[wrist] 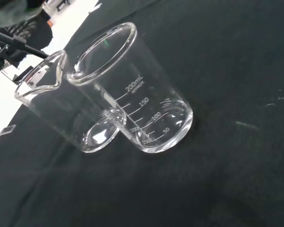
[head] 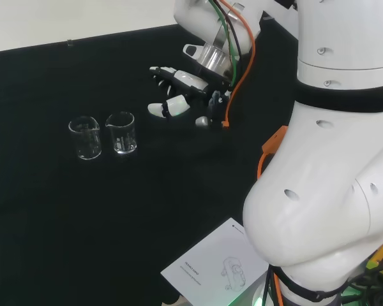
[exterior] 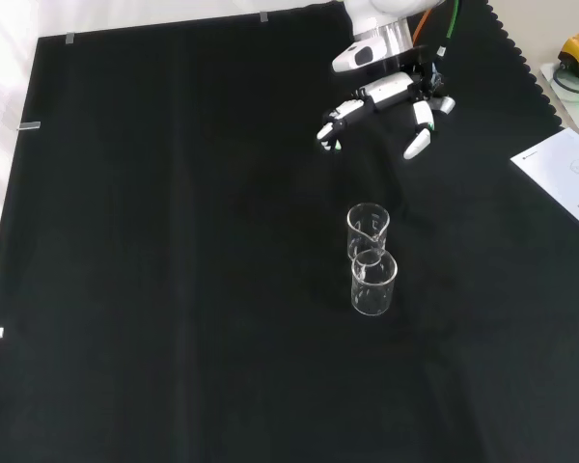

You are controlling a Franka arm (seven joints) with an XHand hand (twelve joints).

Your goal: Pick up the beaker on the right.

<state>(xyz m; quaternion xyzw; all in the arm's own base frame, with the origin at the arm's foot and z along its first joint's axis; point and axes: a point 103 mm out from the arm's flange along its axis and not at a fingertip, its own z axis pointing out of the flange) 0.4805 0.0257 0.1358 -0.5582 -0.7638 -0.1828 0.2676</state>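
Hand (head: 190, 95) released, fingers spread, above cloth (exterior: 174, 241), apart from both beakers | right beaker (head: 121, 133) upright, empty, mid-cloth | left beaker (head: 85, 138) just beside it

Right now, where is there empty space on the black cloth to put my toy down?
Front view: the wide bare cloth left of the two beakers, and below them. It's crowded near the hand and the paper sheet.

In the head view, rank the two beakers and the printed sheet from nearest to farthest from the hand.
From the hand:
1. Right beaker, just below-left of the hand.
2. Left beaker, beside it, farther left.
3. Printed sheet, at the bottom edge by the arm's base.
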